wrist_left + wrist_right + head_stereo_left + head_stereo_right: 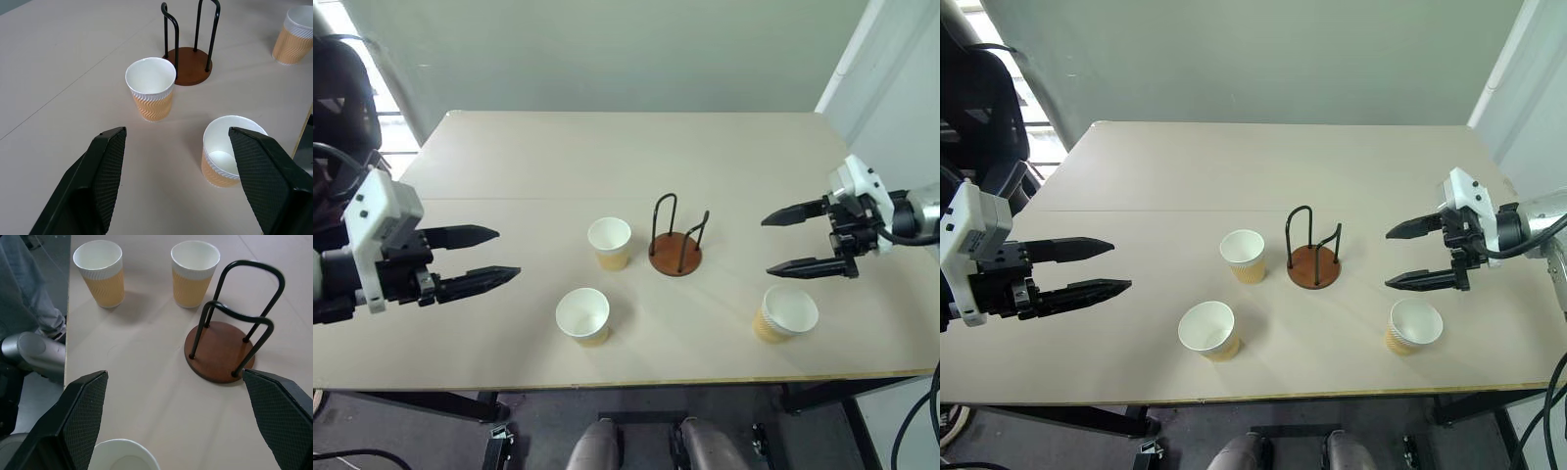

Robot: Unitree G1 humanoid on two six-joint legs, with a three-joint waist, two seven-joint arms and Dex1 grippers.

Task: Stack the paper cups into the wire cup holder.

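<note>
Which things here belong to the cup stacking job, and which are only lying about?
For the job:
- cup beside the holder
- cup near the front edge
- cup on the right
- wire holder, holding no cup
- left end effector, open
- right end effector, open

Not for the job:
- table, which only bears them
- black chair past the table's left side

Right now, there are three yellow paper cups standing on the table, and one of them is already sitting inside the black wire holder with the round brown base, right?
Not quite. The black wire holder with the round brown base is empty, as the left eye view shows. All three yellow paper cups stand on the table around it.
</note>
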